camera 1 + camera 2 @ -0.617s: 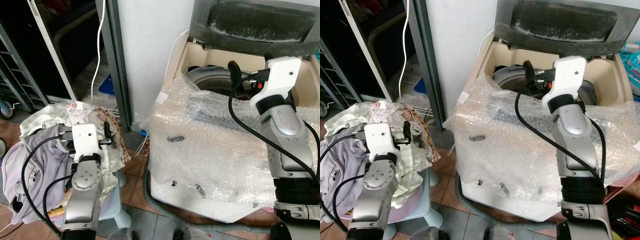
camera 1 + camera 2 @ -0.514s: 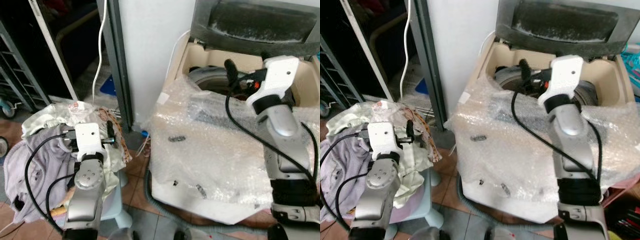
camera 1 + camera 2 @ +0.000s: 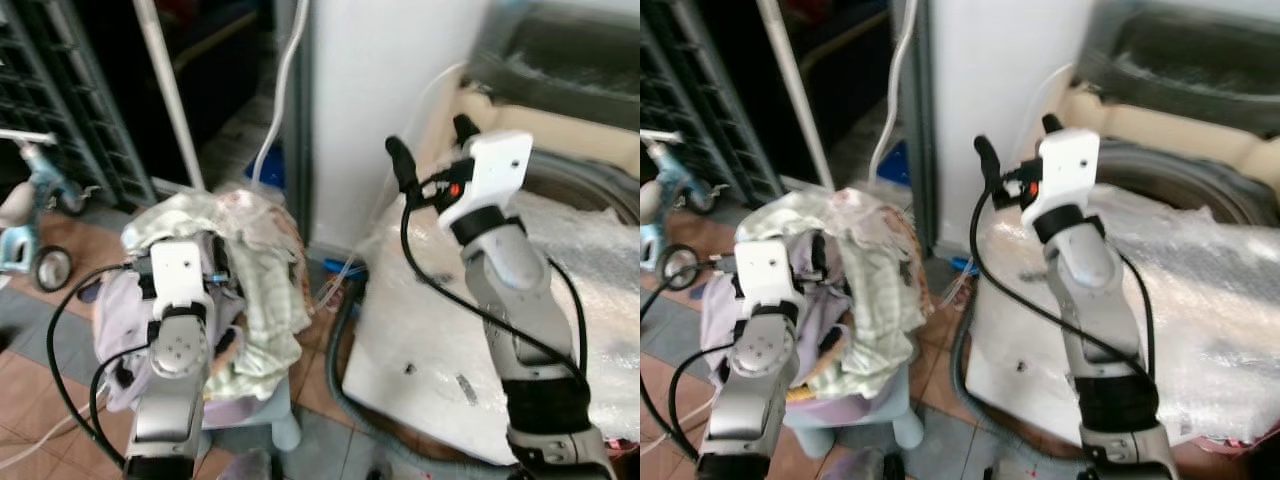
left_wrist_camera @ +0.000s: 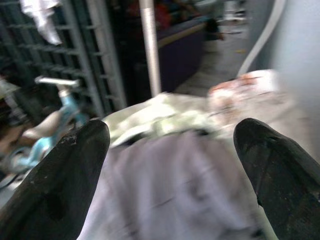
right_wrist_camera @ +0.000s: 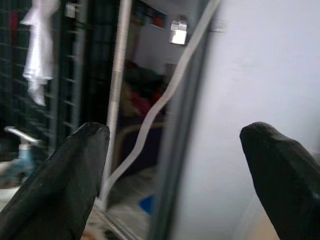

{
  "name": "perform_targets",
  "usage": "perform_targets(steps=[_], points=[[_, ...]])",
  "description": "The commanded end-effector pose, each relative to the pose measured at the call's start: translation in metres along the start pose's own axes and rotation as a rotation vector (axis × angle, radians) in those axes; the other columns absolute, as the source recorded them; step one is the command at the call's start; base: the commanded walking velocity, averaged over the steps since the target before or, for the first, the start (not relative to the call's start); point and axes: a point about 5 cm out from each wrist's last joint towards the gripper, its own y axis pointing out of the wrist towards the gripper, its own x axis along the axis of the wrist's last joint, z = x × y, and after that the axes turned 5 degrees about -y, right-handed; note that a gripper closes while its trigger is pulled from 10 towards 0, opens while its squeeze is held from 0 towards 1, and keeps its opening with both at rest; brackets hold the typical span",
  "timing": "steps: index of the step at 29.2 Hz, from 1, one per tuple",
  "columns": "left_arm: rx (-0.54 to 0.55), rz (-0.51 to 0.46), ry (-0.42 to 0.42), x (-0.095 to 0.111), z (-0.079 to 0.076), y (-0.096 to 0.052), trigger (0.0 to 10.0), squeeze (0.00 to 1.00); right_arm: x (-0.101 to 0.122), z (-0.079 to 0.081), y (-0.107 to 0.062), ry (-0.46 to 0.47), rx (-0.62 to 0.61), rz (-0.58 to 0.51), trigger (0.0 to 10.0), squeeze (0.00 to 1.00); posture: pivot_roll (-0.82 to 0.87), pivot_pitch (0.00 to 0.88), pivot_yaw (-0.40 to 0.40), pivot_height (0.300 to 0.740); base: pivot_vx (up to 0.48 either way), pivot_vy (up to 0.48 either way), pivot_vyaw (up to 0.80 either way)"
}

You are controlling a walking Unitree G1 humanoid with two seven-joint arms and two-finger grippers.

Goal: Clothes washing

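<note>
A heap of clothes lies on a pale blue stool: a green-white cloth and a lavender garment. My left gripper hovers just above the heap, open, with nothing between its fingers. The washing machine stands to the right, its lid up and its top covered in bubble wrap. In the air by the machine's left corner, in front of the white wall, my right gripper is open and holds nothing.
A small tricycle stands on the tiled floor at far left, before a dark metal grille. A white pipe and a white hose run down by the wall. Between the stool and the machine lies a grey drain hose.
The whole view has swung to the left. My right gripper has come out from over the tub to the machine's left corner. The left gripper stays over the clothes heap.
</note>
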Motion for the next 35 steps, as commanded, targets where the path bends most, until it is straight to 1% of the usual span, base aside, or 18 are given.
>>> perform_targets(steps=[1,7,11,15,17,19,25,29,31,32,35], points=[[0.017,-0.016,0.007,0.004,0.002,0.001,10.0,0.0,0.003,0.0,0.003,0.003,0.003,-0.006,10.0,0.0,-0.04,0.0,0.003,0.74,0.0,0.0,0.79],[0.009,-0.031,0.038,0.005,0.001,0.001,10.0,0.0,0.003,0.001,0.004,0.012,0.009,-0.005,10.0,0.0,-0.03,0.0,0.001,0.74,0.0,0.0,0.79],[0.014,-0.023,0.035,0.005,0.002,0.001,10.0,0.0,0.0,0.004,0.004,0.025,0.022,0.004,10.0,0.0,-0.03,0.0,0.001,0.74,0.0,0.0,0.79],[0.03,-0.016,0.037,0.004,0.007,0.002,10.0,0.0,-0.005,0.01,0.003,0.043,0.045,0.025,10.0,0.0,-0.03,0.0,0.001,0.74,0.0,0.0,0.79],[0.032,-0.014,0.036,0.004,0.007,0.002,10.0,0.0,-0.006,0.011,0.003,0.044,0.047,0.027,10.0,0.0,-0.03,0.0,0.001,0.74,0.0,0.0,0.79],[0.033,-0.005,0.039,0.003,0.009,0.001,10.0,0.0,-0.011,0.014,0.002,0.058,0.051,0.05,10.0,0.0,-0.02,0.0,0.001,0.74,0.0,0.0,0.79],[0.041,0.025,0.043,0.0,0.015,-0.004,10.0,0.0,-0.016,0.018,0.0,0.069,0.052,0.069,10.0,0.0,-0.01,0.0,0.004,0.74,0.0,0.0,0.79],[0.058,0.045,0.043,-0.001,0.019,-0.006,10.0,0.0,-0.023,0.02,-0.001,0.074,0.052,0.103,10.0,0.0,0.0,0.0,0.0,0.74,0.0,0.0,0.77],[0.052,0.044,0.047,-0.001,0.019,-0.007,10.0,0.0,-0.03,0.024,-0.003,0.084,0.063,0.143,10.0,0.0,0.01,0.0,-0.002,0.74,0.0,0.0,0.67],[0.049,0.046,0.047,-0.001,0.02,-0.009,10.0,0.0,-0.042,0.03,-0.006,0.089,0.082,0.207,10.0,0.0,0.01,0.0,-0.005,0.74,0.0,0.36,0.0],[0.048,0.053,0.049,-0.001,0.021,-0.012,10.0,0.0,-0.054,0.032,-0.01,0.084,0.063,0.27,10.0,0.0,0.02,0.0,-0.008,0.74,0.0,0.36,0.0]])
